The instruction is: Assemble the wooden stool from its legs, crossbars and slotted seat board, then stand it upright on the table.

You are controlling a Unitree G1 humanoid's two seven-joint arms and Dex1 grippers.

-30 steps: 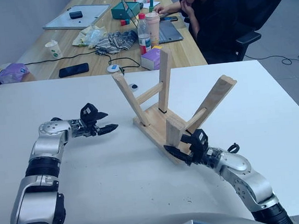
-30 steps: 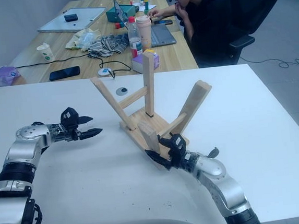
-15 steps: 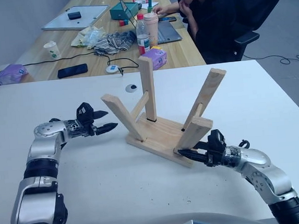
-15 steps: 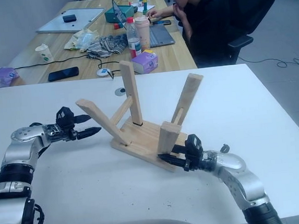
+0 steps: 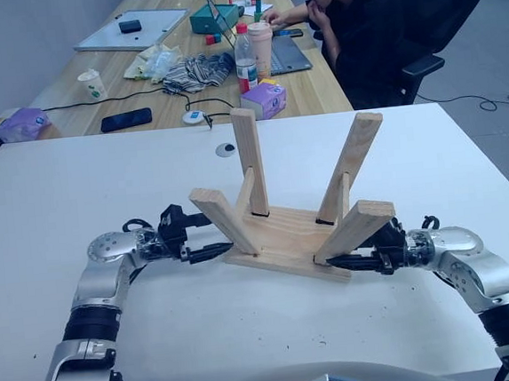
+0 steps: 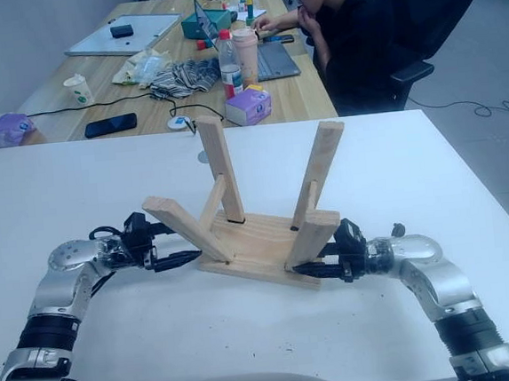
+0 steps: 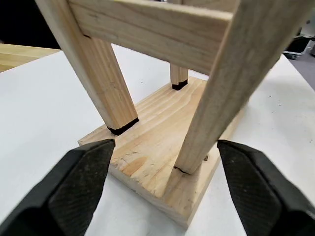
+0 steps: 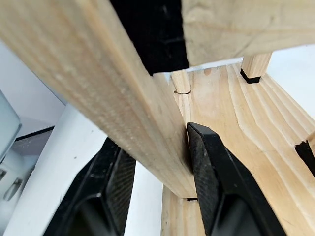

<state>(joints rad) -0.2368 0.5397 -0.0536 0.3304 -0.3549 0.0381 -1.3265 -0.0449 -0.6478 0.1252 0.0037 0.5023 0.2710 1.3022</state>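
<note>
The wooden stool [image 5: 281, 242] lies upside down on the white table [image 5: 85, 187], its seat board flat and its legs pointing up. My right gripper [image 5: 354, 259] is at the seat's right front corner, shut on the base of the near right leg [image 8: 123, 83], which sits between its fingers [image 8: 206, 182]. At the seat's left end my left gripper [image 5: 207, 236] is open; its fingers [image 7: 78, 187] stand wide apart on either side of the board's end [image 7: 157, 162], below the near left leg [image 5: 221, 216]. A crossbar [image 7: 147, 29] joins the legs above.
Behind the white table stands a wooden desk [image 5: 69, 109] with a bottle [image 5: 244, 58], a purple box [image 5: 264, 99], a phone [image 5: 125, 120], cloth and a laptop. A small round grommet [image 5: 225, 149] sits in the table behind the stool.
The stool has turned on the table, still on its flat seat. My right gripper swung right with it. My left gripper moved in to the seat's left end.
</note>
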